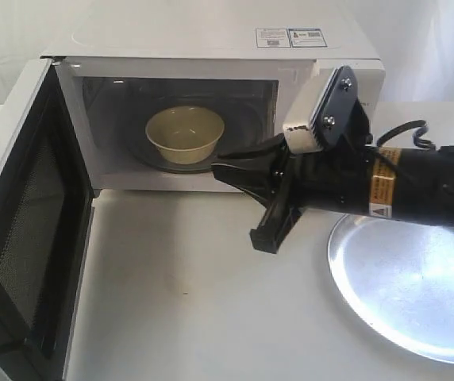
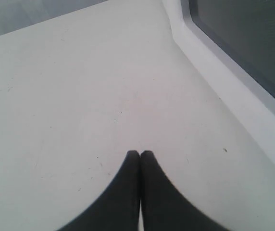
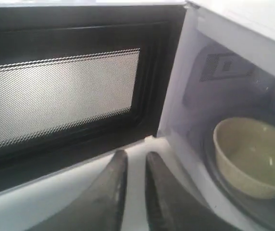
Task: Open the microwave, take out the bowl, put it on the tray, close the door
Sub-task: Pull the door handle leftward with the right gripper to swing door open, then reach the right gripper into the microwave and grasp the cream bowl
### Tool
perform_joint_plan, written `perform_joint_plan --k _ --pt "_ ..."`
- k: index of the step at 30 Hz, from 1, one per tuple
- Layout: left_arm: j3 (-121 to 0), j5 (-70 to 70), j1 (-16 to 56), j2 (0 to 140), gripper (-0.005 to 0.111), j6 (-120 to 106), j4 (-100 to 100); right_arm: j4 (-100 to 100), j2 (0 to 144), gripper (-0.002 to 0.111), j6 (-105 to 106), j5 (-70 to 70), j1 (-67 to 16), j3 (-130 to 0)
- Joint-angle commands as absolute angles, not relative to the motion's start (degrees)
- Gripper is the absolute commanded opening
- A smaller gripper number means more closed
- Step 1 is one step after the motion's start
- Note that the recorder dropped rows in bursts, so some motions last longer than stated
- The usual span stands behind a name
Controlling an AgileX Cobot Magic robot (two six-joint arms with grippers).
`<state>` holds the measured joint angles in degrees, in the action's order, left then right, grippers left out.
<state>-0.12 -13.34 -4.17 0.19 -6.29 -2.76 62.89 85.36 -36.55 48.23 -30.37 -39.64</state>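
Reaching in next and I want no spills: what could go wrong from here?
1. The right gripper, jaws barely apart, may shove the small cream-white bowl deeper instead of gripping its rim.
2. Its black fingers sit low at the opening of the white boxy microwave and could catch the sill.

Right arm (image 1: 417,190) extends level from the frame's right edge; right gripper (image 1: 223,165) at centre, jaws narrowly parted. Left gripper (image 2: 140,155) closed, empty.

Bright even light, glare on the tray (image 1: 417,305), soft blur in the right wrist view
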Motion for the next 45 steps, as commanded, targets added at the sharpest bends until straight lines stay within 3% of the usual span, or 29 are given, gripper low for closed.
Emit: perform_joint_plan --k 1,3,6,13,23,30,32,35,45 --pt "0.0 -13.3 -3.9 0.0 0.0 -6.2 -2.6 49.3 94.6 0.042 -19.0 63.5 -30.3 -42.3" --pt "0.0 -13.3 -3.9 0.0 0.0 -6.2 -2.6 49.1 99.1 0.057 -17.8 67.6 -30.3 -45.1" --pt "0.0 -13.3 -3.9 0.0 0.0 -6.2 -2.6 49.1 105.4 0.068 -16.4 64.6 -31.5 -50.0" --pt "0.0 -13.3 -3.9 0.0 0.0 -6.2 -2.6 43.5 116.9 0.068 -5.5 47.0 -34.4 -64.1" --pt "0.0 -13.3 -3.9 0.0 0.0 -6.2 -2.6 43.5 127.4 0.067 -12.3 30.9 -35.3 -82.2" --pt "0.0 -13.3 -3.9 0.0 0.0 -6.2 -2.6 48.2 129.6 0.049 -12.4 26.7 -37.6 -83.9" --pt "0.0 -13.3 -3.9 0.0 0.0 -6.2 -2.6 48.7 129.6 0.033 -12.2 27.2 -38.3 -83.9" --pt "0.0 -13.3 -3.9 0.0 0.0 -6.2 -2.6 48.7 128.9 0.0 -12.8 27.9 -39.6 -83.9" --pt "0.0 -13.3 -3.9 0.0 0.0 -6.2 -2.6 81.2 120.3 0.0 -37.0 29.7 -44.0 -78.7"
